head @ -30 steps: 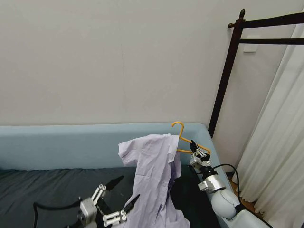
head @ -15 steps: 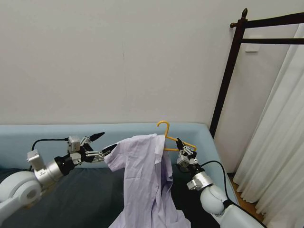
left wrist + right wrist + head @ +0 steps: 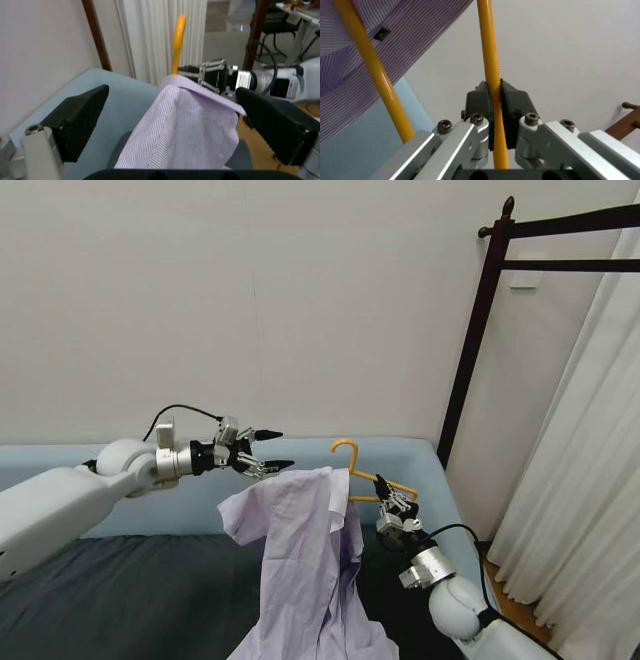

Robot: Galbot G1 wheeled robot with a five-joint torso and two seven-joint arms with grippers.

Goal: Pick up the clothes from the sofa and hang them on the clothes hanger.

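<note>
A lilac striped shirt (image 3: 300,560) hangs on a yellow hanger (image 3: 346,452) above the sofa. My right gripper (image 3: 399,502) is shut on the hanger's sloping bar just right of the collar; in the right wrist view the pads (image 3: 511,99) clamp the yellow hanger (image 3: 487,45) beside the shirt (image 3: 405,33). My left gripper (image 3: 272,451) is open at the shirt's left shoulder, its fingertips right by the cloth. In the left wrist view the left gripper (image 3: 171,90) frames the shirt (image 3: 185,138), the hanger (image 3: 177,41) and the right gripper (image 3: 215,75) beyond.
A dark wooden clothes rack (image 3: 478,340) stands at the right, its top bar high above the hanger. White curtains (image 3: 590,480) hang beside it. The light blue sofa back (image 3: 90,470) and dark seat cushion (image 3: 120,600) lie below the arms.
My left arm has moved, mostly level, to the shirt's left shoulder, still open. The hanger and shirt shifted slightly left a second ago and have held there since.
</note>
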